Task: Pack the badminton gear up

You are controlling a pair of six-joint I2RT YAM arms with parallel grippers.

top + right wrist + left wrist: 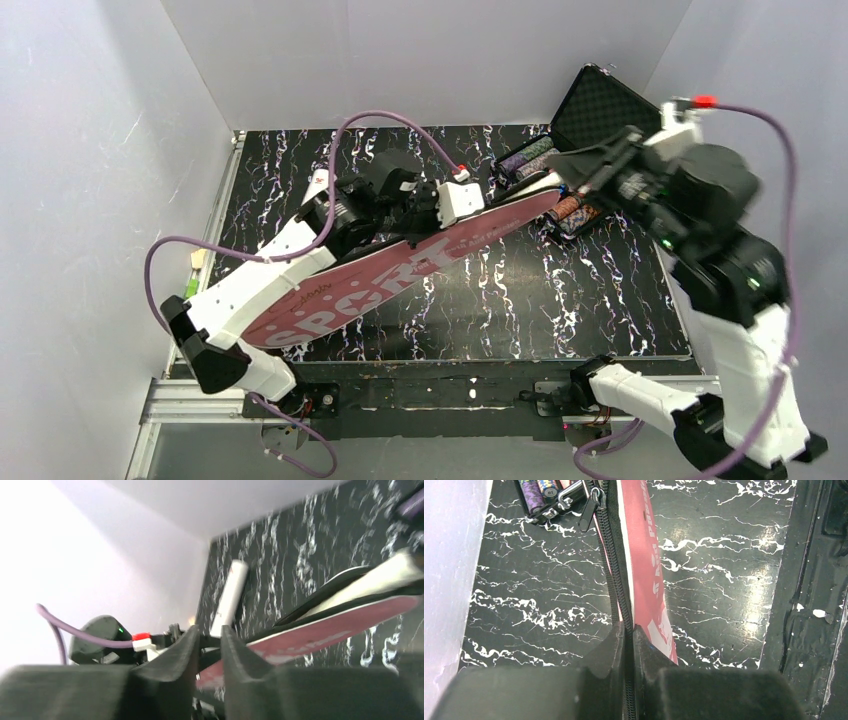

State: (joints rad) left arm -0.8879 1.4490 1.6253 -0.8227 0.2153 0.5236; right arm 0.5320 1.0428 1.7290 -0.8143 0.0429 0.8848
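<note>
The long pink "SPORT" racket bag (400,270) is held up slantwise over the black marbled table, its narrow end toward the back right. In the left wrist view my left gripper (628,627) is shut on the bag's black zipper edge (616,580), with the pink side (644,555) to its right. The zipper pull (589,512) hangs further along. My right gripper (560,163) hovers by the bag's far end; its jaws (209,629) stand slightly apart with nothing between them. Beyond them the right wrist view shows the bag (325,627), and a white tube (230,595) on the table.
An open black case (600,100) with patterned chip rolls (530,155) stands at the back right, just behind the bag's end. White walls close in on three sides. A small green and yellow item (195,275) sits off the table's left edge.
</note>
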